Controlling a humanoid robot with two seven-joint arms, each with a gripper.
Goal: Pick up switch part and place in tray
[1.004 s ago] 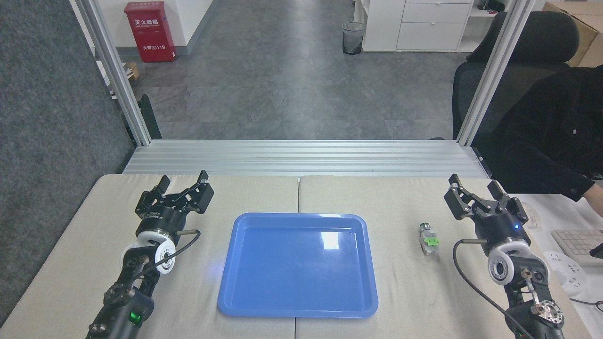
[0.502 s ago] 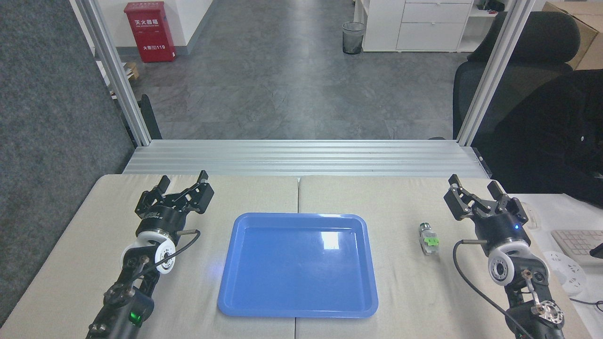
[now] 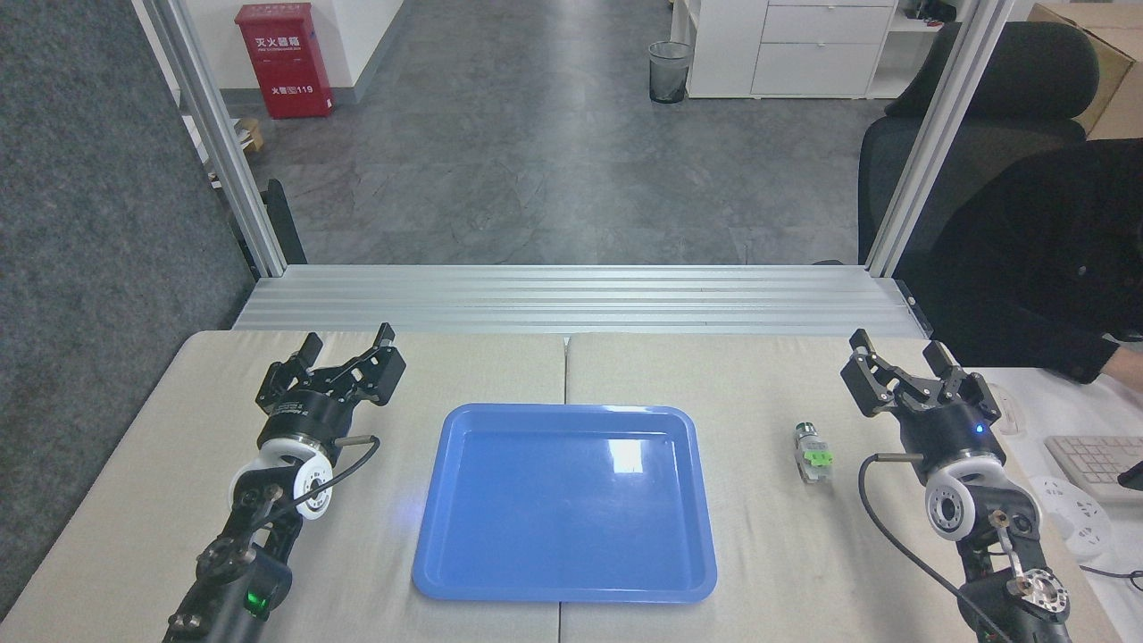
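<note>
Only the person's sleeve (image 3: 1085, 357) at far right is shifting; both arms are holding still. The left gripper (image 3: 348, 350) and right gripper (image 3: 897, 359) are gaping, released. The switch part (image 3: 812, 453) is lying right of the tray (image 3: 464, 572), near the right gripper; it is likely light, stiff and slippery on its metal end, so the green middle looks the best hold.

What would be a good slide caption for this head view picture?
Both open grippers, left and right, flank an empty blue tray; the switch part lies on the table right of it.
</note>
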